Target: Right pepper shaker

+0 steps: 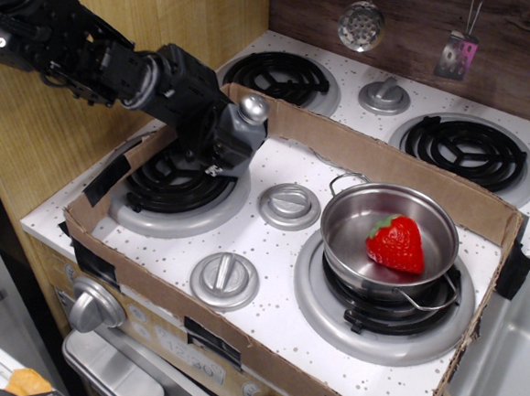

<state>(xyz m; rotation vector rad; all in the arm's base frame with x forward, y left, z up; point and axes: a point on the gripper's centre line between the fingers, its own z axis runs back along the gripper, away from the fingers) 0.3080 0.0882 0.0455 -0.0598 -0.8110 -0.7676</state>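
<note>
Stovetop: pepper shaker (243, 123) between fingers (215, 154).

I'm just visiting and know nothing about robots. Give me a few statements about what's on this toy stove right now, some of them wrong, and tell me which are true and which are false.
1. The gripper holds the pepper shaker above the front left burner. True.
2. The strawberry lies on the bare stove top. False: it sits inside the silver pot on the front right burner.
3. The shaker's shiny round cap is visible beyond the gripper. True.
4. The pot is empty. False: it holds the strawberry.
5. A cardboard rim runs around the front part of the stove. True.
</note>
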